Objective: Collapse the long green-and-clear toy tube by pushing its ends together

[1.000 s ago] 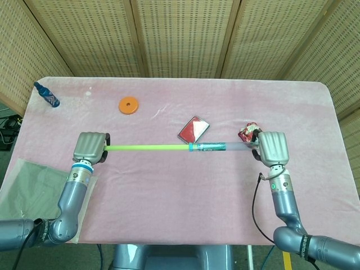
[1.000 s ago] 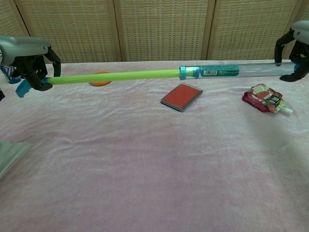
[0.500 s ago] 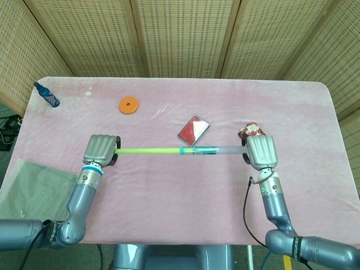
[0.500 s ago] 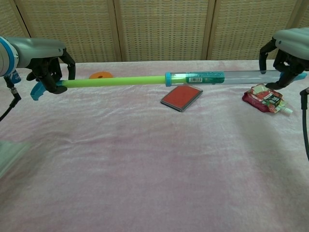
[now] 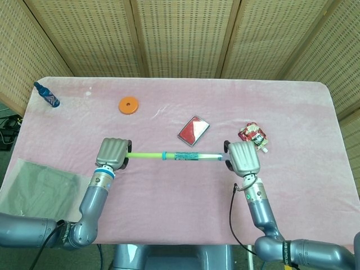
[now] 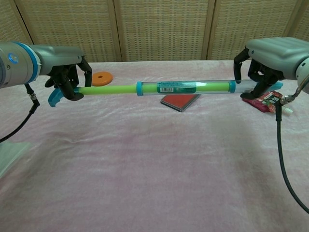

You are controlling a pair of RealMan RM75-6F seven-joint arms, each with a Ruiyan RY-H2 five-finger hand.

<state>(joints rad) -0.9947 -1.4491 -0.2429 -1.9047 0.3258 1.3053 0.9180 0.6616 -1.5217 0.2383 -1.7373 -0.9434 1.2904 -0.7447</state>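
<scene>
The toy tube [image 5: 179,155] [image 6: 164,87] is held level above the pink table, a green rod slid partway into a clear sleeve with blue collars. My left hand [image 5: 113,153] [image 6: 67,77] grips the green end with its blue cap. My right hand [image 5: 242,157] [image 6: 264,65] grips the clear end. The green rod now fills most of the clear sleeve.
A red flat case [image 5: 193,130] [image 6: 179,101] lies just beyond the tube's middle. A red snack pouch [image 5: 252,135] [image 6: 266,100] sits by my right hand. An orange disc [image 5: 128,105] [image 6: 101,78] and a blue bottle [image 5: 46,95] lie far left. A green cloth [image 5: 34,183] covers the near-left corner.
Both hands have moved toward each other. The green rod has slid further into the clear sleeve, so the tube is much shorter than a second ago.
</scene>
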